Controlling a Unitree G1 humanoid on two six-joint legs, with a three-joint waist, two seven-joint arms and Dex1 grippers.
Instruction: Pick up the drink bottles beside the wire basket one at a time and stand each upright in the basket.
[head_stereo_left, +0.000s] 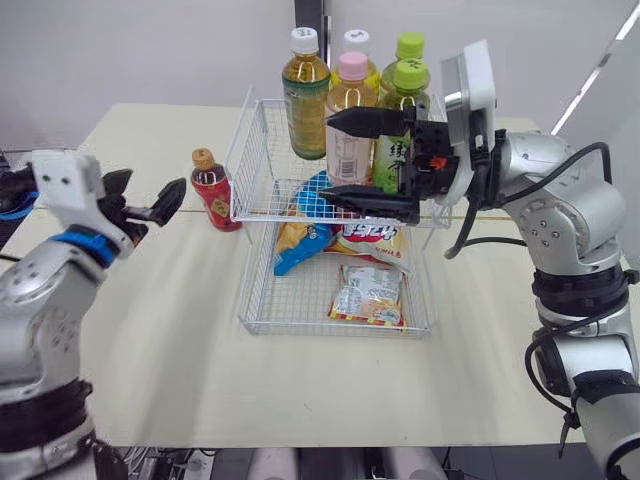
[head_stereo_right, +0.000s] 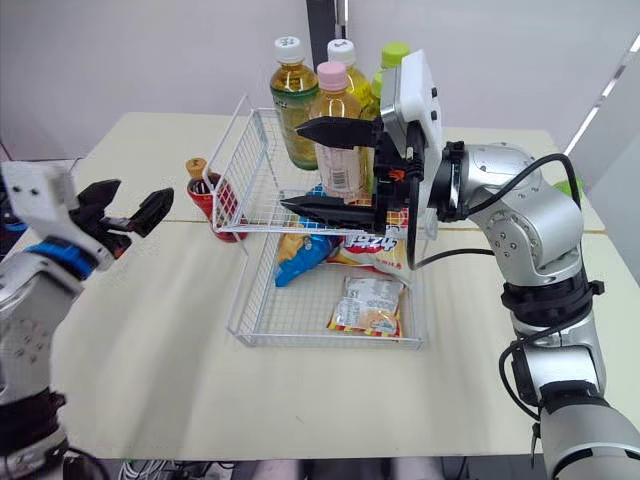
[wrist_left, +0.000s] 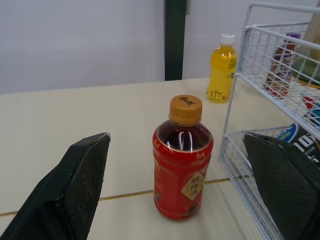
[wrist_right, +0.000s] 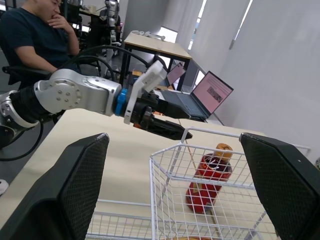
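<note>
Red bottle (head_stereo_left: 214, 190) stands on table (head_stereo_left: 180, 330) just beside wire basket (head_stereo_left: 265, 200), not yet grasped; left gripper (head_stereo_left: 150, 195) spread, facing it. Several tea bottles (head_stereo_left: 305, 100) already upright on upper shelf. Right gripper (head_stereo_left: 328, 158) spread, empty.

You see a basket (head_stereo_left: 262, 150) of thin white-coated metal wire. The red bottle (wrist_left: 182, 165) is glossy plastic with a smooth cap. The table (head_stereo_left: 180, 330) looks matt and smooth. The snack packets (head_stereo_left: 368, 295) are shiny film. The pads (wrist_left: 82, 187) on the left gripper (head_stereo_left: 152, 190) are black and finely textured.
</note>
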